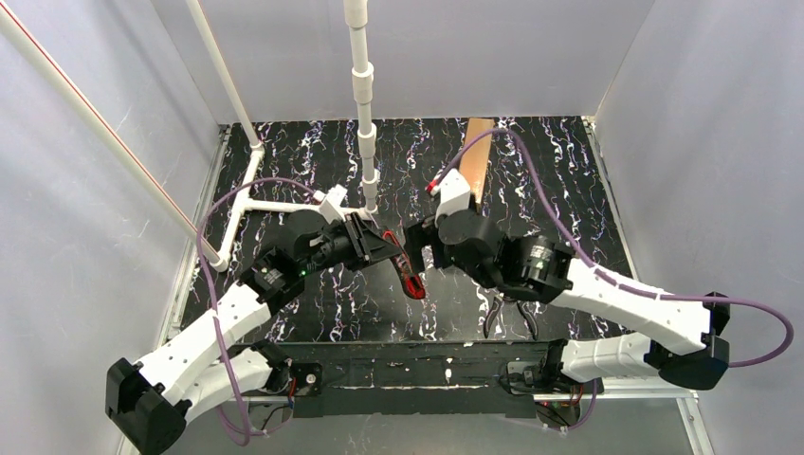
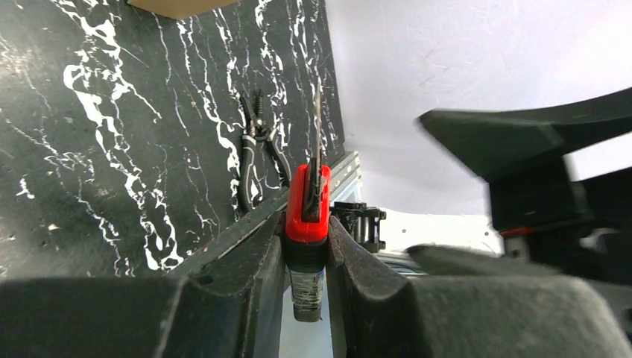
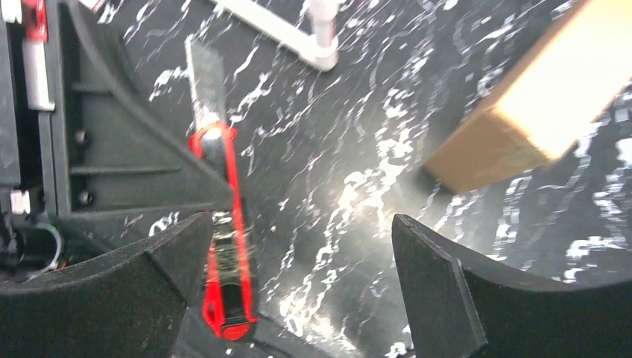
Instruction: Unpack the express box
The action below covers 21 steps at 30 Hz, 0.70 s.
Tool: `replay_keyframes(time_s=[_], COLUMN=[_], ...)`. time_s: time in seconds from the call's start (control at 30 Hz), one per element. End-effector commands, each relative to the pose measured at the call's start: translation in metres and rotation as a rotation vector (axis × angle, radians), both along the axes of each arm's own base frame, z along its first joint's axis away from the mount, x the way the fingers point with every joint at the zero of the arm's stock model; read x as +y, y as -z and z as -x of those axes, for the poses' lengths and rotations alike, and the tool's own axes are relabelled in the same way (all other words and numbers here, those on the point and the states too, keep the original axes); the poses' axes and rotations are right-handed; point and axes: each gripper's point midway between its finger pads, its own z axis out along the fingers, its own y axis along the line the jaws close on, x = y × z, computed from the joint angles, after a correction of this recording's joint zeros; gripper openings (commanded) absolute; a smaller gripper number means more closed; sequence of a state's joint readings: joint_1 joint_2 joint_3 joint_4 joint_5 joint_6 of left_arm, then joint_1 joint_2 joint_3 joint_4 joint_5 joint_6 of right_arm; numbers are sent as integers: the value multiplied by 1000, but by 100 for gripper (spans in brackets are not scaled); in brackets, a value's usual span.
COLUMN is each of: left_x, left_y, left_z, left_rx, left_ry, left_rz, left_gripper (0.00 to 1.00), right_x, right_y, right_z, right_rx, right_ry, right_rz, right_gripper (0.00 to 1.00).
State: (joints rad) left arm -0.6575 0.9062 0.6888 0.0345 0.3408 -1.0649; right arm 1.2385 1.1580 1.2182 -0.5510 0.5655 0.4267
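Pliers (image 2: 259, 130) are seen flat on the tabletop (image 1: 569, 190), lower centre-right of the top view, just beyond the arm bases. At mid-frame a red utility knife (image 1: 412, 282) is clamped by its body in the left gripper (image 1: 379, 245), with the blade extended. The right gripper (image 3: 298, 224) is held wide open just beside the knife; contact cannot be told. The express box (image 1: 476, 156) is located at upper centre, on the far tabletop, just beyond the right gripper. A white pipe frame (image 1: 284, 204) is seen at upper left.
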Motion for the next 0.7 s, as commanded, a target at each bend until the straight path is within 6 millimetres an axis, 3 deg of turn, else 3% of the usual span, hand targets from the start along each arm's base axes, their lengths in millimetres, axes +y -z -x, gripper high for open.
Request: replay_keyframes(time_s=[0.0, 0.13, 0.23, 0.33, 0.5, 0.67], left_x=[21, 39, 31, 22, 18, 12], left_y=[-1, -3, -12, -17, -6, 0], left_z=[5, 1, 5, 9, 13, 25], left_rx=[26, 115, 118, 105, 131, 161], left_ry=[-25, -140, -94, -29, 14, 73], left_rz=[-187, -258, -228, -205, -216, -187], left_gripper=[0, 0, 0, 0, 0, 0], right_x=[-51, -43, -41, -50, -84, -111], right_y=[-26, -19, -16, -17, -4, -13], right_z=[-20, -22, -23, -37, -97, -148], right_rx=[-107, -109, -84, -43, 41, 68], right_ry=[120, 96, 126, 219, 385, 572], right_rz=[234, 272, 247, 186, 202, 207], right_gripper=[98, 98, 98, 98, 98, 98])
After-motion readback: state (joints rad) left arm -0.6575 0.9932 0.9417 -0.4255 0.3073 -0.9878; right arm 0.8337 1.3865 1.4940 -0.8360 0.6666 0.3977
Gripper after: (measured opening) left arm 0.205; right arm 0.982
